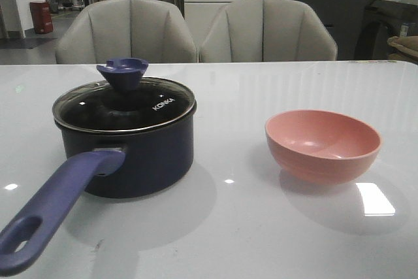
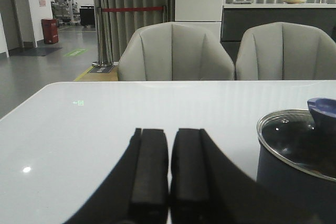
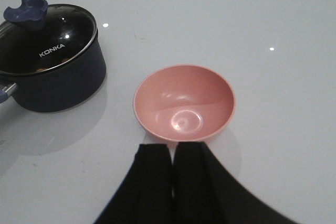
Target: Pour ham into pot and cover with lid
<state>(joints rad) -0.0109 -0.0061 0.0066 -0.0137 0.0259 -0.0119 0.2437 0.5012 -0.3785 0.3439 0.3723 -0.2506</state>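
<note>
1. With both pairs of my fingers pressed together and holding nothing, my left fingers (image 2: 169,182) hover low over the table (image 1: 274,227), the pot (image 1: 127,151) just ahead to their right.
2. The lid (image 1: 124,104) sits on the pot, knob up.
3. My right fingers (image 3: 171,184) hang above the table, the pink bowl (image 3: 184,103) just ahead, bare inside.
4. Through the glass, a few orange bits of ham (image 3: 63,60) show faintly.
</note>
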